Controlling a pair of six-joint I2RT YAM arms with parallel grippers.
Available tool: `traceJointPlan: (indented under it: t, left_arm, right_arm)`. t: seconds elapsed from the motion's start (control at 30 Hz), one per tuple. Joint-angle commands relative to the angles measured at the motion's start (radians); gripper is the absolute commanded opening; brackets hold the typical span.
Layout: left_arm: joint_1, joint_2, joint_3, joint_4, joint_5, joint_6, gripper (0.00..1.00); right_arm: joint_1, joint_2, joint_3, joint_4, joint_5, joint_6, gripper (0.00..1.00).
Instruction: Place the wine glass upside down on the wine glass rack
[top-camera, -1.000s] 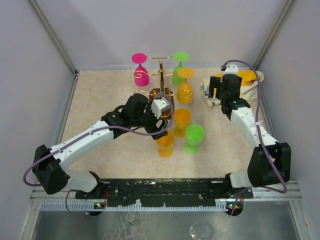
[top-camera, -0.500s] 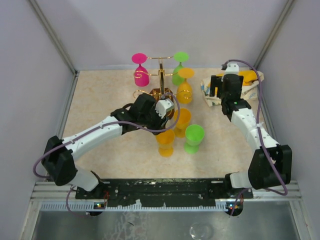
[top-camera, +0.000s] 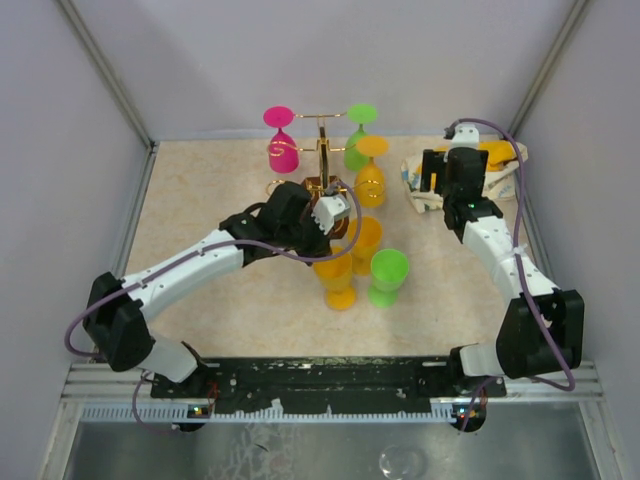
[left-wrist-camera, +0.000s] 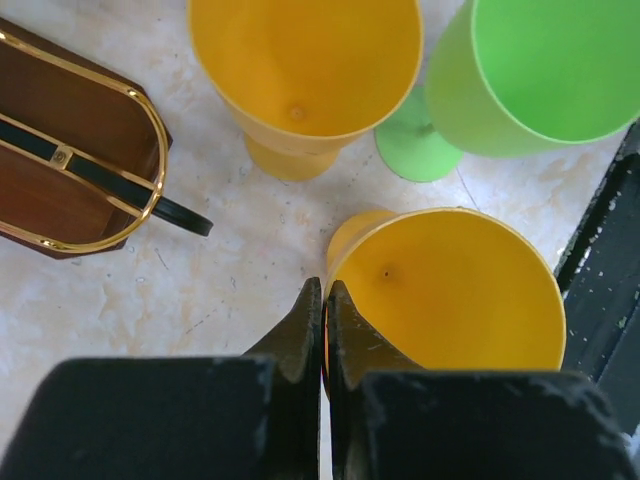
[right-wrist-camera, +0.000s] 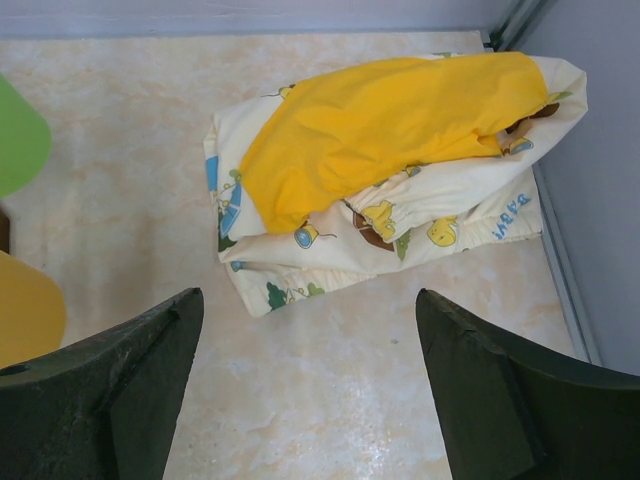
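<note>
Pale speckled desk (left-wrist-camera: 230, 260) lies under everything, with plain grey walls around it.

You are at the grabbing step. Your left gripper (left-wrist-camera: 322, 300) is pinched tight on the rim of the yellow wine glass (left-wrist-camera: 450, 290) right below it. One finger is outside the cup and the other looks to be inside. A thin bit of yellow shows between them. The glass is mouth up, low over the desk, so it is not on the rack yet.

I think the next move is to lift it, turn it over so the foot points up, and slide the stem onto a free arm. You only hold a thin edge, so it may slip or swing when you turn it.

Just past the fingertips stand another yellow glass (left-wrist-camera: 310, 60) and a green glass (left-wrist-camera: 540, 60), both close to yours. Lift straight up so you do not bump them.

On the far side of the gripper, very near, is the wine glass rack (top-camera: 322, 150). A pink glass (top-camera: 282, 150), a green hung glass (top-camera: 358, 140) and a yellow hung glass (top-camera: 370, 180) hang on it upside down. A low arm on the pink side looks free, but the wire is too thin to be sure.

Well off to the right, your right gripper (right-wrist-camera: 305, 310) is wide open and holds nothing. It hovers over a folded cloth (right-wrist-camera: 380, 130).
</note>
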Motion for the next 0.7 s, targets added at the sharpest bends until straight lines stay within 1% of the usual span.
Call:
traceJointPlan:
  t: [0.0, 0.2, 0.3, 0.4, 0.47, 0.53, 0.6, 0.67]
  left_arm:
    - [-0.005, -0.079, 0.023, 0.027, 0.125, 0.039, 0.00]
    - [0.003, -0.205, -0.032, 0.103, 0.343, 0.037, 0.00]
    - [0.029, -0.220, -0.010, 0.104, 0.452, 0.013, 0.00]
    - [0.046, -0.212, 0.046, 0.056, 0.514, 0.015, 0.00]
    - [0.051, -0.210, 0.086, 0.022, 0.521, 0.026, 0.00]
    - [0.055, -0.222, 0.117, 0.018, 0.499, 0.030, 0.00]
    - [0.057, -0.245, 0.129, 0.064, 0.461, 0.026, 0.00]
    - [0.058, -0.272, 0.121, 0.156, 0.399, 0.019, 0.00]
  right_arm:
    - [-0.007, -0.019, 0.028, 0.022, 0.012, -0.010, 0.87]
    - [-0.009, -0.001, 0.049, 0.002, 0.003, -0.007, 0.87]
    - [-0.011, 0.003, 0.049, 0.004, -0.012, 0.000, 0.88]
    - [-0.011, 0.007, 0.049, 0.007, -0.029, 0.005, 0.87]
    - [-0.011, 0.005, 0.051, 0.007, -0.036, 0.007, 0.88]
    - [-0.011, 0.000, 0.054, 0.009, -0.044, 0.007, 0.88]
    - [-0.011, -0.007, 0.058, 0.010, -0.055, 0.009, 0.88]
    - [-0.011, -0.016, 0.070, 0.005, -0.069, 0.016, 0.88]
